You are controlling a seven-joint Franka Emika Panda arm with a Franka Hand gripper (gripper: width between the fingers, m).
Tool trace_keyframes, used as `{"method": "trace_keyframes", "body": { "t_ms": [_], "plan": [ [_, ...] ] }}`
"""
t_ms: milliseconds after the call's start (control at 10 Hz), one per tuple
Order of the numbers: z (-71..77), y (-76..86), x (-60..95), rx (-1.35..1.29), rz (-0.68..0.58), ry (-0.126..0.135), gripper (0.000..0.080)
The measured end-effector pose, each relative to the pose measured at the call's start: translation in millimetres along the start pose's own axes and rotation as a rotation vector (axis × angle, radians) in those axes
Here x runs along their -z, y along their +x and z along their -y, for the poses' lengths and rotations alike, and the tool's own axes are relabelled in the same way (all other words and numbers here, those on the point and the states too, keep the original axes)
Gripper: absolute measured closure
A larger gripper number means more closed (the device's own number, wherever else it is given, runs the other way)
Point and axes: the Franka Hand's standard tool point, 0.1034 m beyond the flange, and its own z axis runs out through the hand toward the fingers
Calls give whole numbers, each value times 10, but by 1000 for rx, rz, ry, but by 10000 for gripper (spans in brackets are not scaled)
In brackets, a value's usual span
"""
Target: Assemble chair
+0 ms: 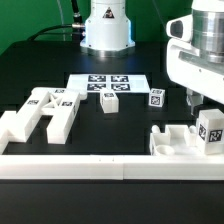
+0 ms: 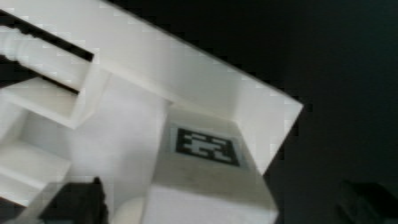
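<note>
Lying apart on the bench (image 1: 130, 135), H-shaped frame (image 1: 45, 112) left, pegs (image 1: 110, 101) mid, boxy seat (image 1: 178, 140) right, little looks joined; the pincer (image 1: 200, 100) is apart.

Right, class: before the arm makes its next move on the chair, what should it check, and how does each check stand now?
1. Hand open: ok.
2. Hand holding nothing: ok; a tagged part fills the wrist view.
3. Seat set by the wall, below the hand: ok.
4. Frame lying flat, far from the hand: ok.
5. Pegs standing apart from the other parts: ok.
</note>
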Motion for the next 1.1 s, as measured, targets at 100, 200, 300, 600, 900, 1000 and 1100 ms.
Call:
{"method": "trace_keyframes", "body": {
  "t_ms": [100, 200, 300, 600, 900, 1000, 1100],
  "plan": [
    [10, -27, 0, 110, 0, 0, 151],
    [21, -51, 1, 210, 0, 1, 150],
    [27, -58, 3, 292, -1, 3, 150],
    [16, -50, -19, 520, -2, 1, 150],
    [4, 9, -21, 740, -8, 5, 150],
    [-4, 31, -20, 815, -9, 4, 150],
    [-6, 36, -20, 891, -9, 4, 150]
  ]
}}
